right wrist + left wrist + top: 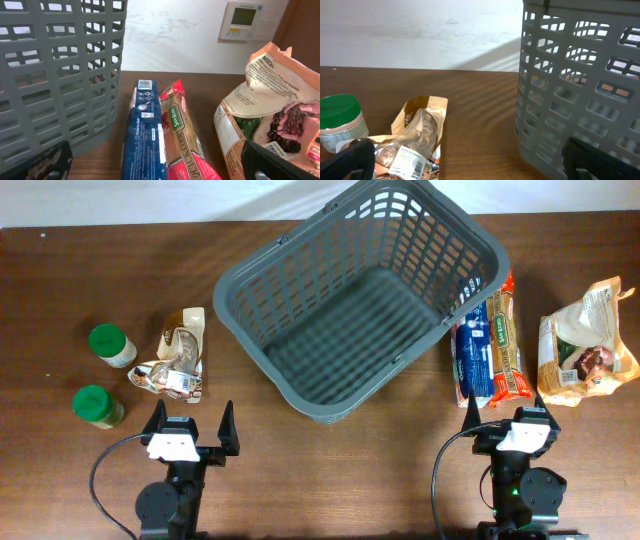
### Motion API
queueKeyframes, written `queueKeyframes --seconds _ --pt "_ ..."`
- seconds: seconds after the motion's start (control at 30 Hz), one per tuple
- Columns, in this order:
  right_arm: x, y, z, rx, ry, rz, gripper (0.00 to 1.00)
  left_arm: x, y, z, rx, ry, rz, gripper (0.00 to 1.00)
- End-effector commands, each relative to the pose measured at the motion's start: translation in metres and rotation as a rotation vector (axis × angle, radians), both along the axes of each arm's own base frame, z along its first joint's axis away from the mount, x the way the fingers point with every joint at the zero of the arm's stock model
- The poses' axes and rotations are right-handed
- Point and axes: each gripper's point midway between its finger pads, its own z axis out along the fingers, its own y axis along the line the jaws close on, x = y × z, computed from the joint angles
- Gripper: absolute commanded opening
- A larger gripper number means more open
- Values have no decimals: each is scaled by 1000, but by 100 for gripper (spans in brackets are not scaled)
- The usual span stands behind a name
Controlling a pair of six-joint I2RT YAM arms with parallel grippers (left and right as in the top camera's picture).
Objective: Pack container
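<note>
The container, a large dark grey lattice basket (362, 295), stands empty at the table's middle back. It also shows in the left wrist view (580, 85) and the right wrist view (55, 75). My left gripper (190, 432) is open and empty at the front left, just below a clear and brown snack packet (178, 360) (415, 137). My right gripper (512, 420) is open and empty at the front right, just below a blue packet (470, 360) (146, 135) and a red and orange packet (507, 345) (185, 140).
Two green-lidded jars (111, 345) (97, 406) stand at the far left; one shows in the left wrist view (340, 122). A tan pouch (582, 345) (270, 110) lies at the far right. A white wall runs behind the table.
</note>
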Motion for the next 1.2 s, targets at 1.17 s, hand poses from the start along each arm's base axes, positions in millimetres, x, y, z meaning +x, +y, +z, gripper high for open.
queueKeyframes --seconds 1.17 --pt "0 -1 -3 8 0 -4 99 -3 -25 -1 -17 -8 -145 99"
